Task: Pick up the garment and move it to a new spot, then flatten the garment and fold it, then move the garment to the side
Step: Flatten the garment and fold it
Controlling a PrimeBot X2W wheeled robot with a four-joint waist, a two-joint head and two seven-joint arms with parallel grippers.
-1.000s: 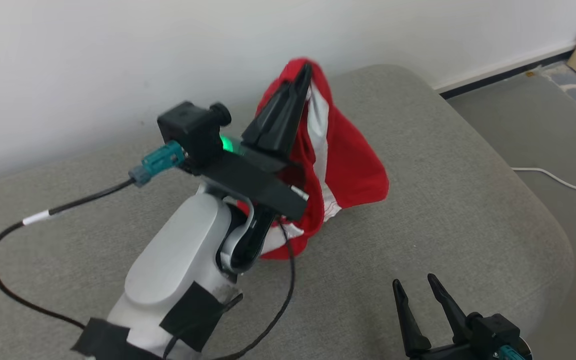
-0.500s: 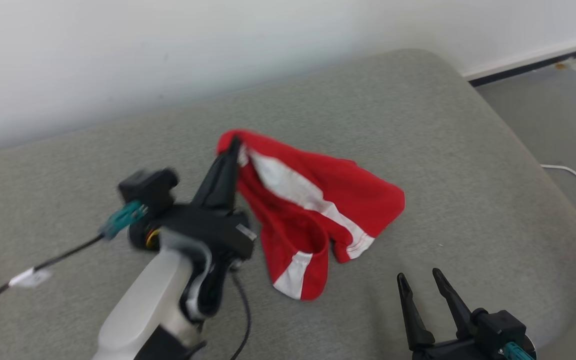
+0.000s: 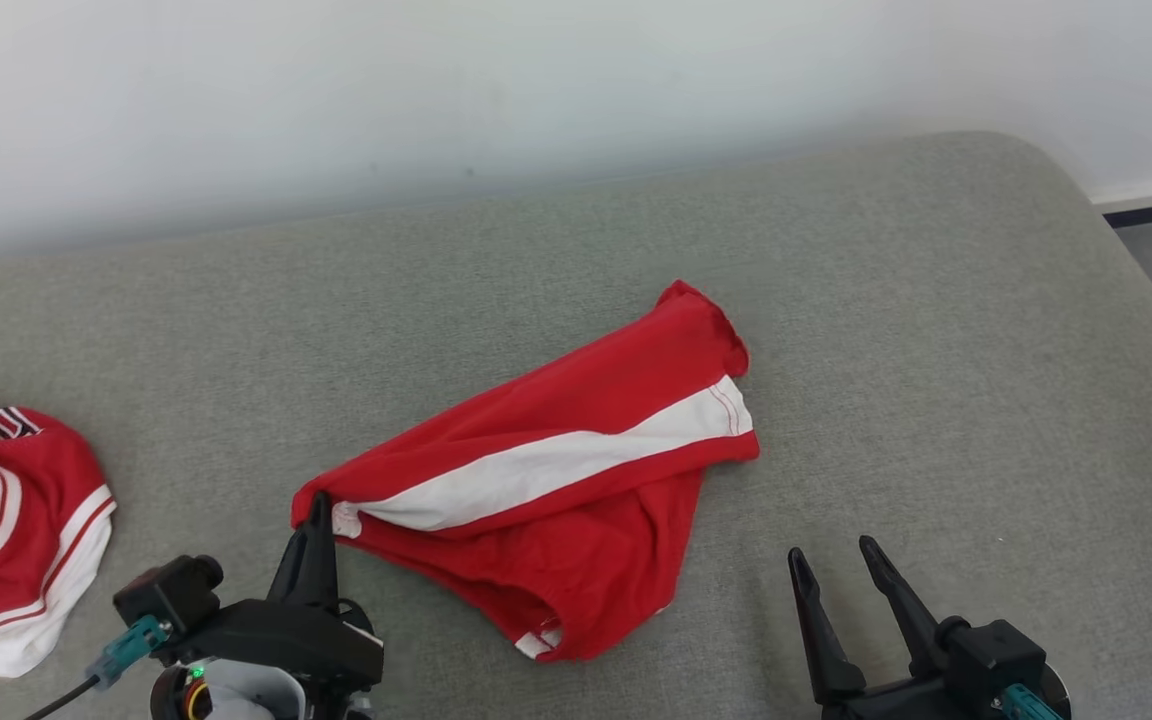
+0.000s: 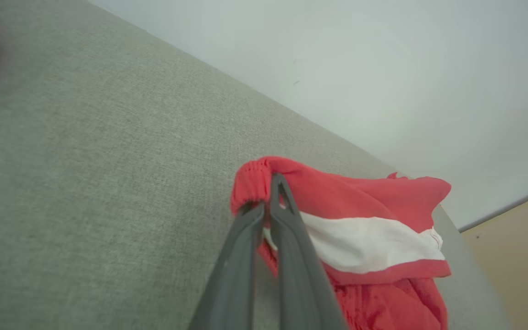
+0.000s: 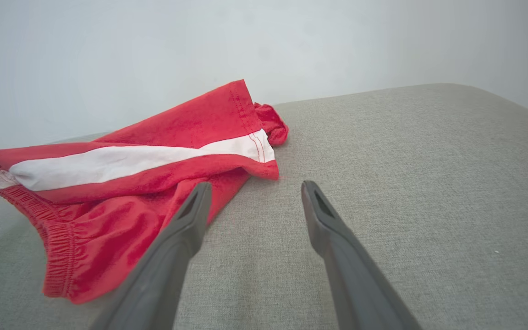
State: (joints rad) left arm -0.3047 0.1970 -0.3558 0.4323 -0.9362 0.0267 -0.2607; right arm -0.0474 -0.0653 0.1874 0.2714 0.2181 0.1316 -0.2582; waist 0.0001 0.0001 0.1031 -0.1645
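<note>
A grey fabric cushion (image 3: pixel 886 300) with a rounded far-right corner carries everything — its woven cover is smooth, and its far edge runs along a pale wall. Near the middle lie the red shorts (image 3: pixel 556 500), spread loosely and slanting from near-left to far-right, with a broad white stripe along their length. Their gathered elastic waistband runs along the near-left edge, and the cloth below the stripe is rumpled. Well apart, far over to the left on the same cushion, lies a second garment (image 3: pixel 6 520) — red with white bands, crumpled in a heap and cut off by the picture's edge.
</note>
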